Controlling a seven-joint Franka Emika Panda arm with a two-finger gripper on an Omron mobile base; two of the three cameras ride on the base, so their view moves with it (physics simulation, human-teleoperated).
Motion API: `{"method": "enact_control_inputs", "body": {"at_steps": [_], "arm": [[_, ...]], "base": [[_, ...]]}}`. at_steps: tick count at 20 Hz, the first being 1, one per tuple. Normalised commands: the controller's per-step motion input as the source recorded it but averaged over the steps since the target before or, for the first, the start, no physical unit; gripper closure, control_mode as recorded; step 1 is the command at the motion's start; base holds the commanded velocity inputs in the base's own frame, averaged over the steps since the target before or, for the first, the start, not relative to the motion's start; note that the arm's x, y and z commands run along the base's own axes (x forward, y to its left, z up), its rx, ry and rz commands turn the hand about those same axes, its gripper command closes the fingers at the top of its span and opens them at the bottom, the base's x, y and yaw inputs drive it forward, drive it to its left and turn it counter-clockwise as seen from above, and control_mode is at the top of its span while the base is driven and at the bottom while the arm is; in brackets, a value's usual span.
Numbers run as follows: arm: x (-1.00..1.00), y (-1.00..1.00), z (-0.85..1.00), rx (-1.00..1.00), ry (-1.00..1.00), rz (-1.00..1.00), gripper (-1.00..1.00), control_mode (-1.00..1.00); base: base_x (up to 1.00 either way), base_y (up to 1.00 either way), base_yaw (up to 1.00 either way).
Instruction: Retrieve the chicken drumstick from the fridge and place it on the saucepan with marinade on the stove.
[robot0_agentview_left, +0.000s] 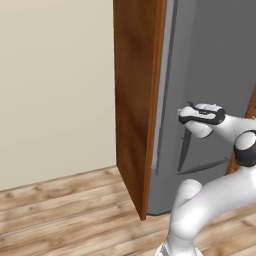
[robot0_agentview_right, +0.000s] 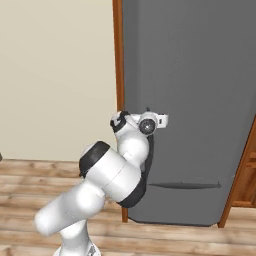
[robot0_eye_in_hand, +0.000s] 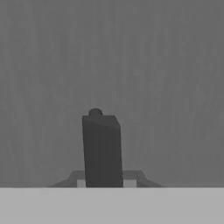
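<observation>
The fridge (robot0_agentview_left: 210, 75) stands closed, its plain grey door facing the robot, with a brown wooden side panel (robot0_agentview_left: 134, 100) along its left edge. A long dark handle (robot0_agentview_left: 184, 150) runs down the door near that edge, and a second dark handle (robot0_agentview_right: 185, 185) lies crosswise lower on the door.

The gripper (robot0_agentview_left: 187, 112) is held up against the fridge door, right at the upright handle and just beside the wooden panel. In the hand view the grey door surface sits close ahead, and a dark upright block (robot0_eye_in_hand: 101, 151) rises in the middle at the bottom. Whether the fingers are apart, together or clamped on the handle cannot be told from these pictures.

Left of the fridge is a cream wall (robot0_agentview_left: 55, 85), and below it a wooden plank floor (robot0_agentview_left: 60, 210).
</observation>
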Motion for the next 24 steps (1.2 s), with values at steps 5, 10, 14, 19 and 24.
{"method": "enact_control_inputs", "body": {"at_steps": [5,10,14,19,24], "arm": [[-0.24,-0.72,0.06,0.00,0.17,0.00,1.00,-1.00],[-0.27,-0.83,0.03,0.01,0.15,0.01,1.00,-1.00],[-0.23,-0.90,0.00,0.02,0.08,0.05,1.00,-1.00],[-0.21,-0.98,0.00,0.03,0.05,0.08,1.00,-1.00],[-0.20,-1.00,0.00,0.04,0.02,0.07,1.00,-1.00]], "base": [[0.00,0.00,0.00],[0.00,0.00,0.00],[0.00,0.00,0.00],[0.00,0.00,0.00],[0.00,0.00,0.00]]}}
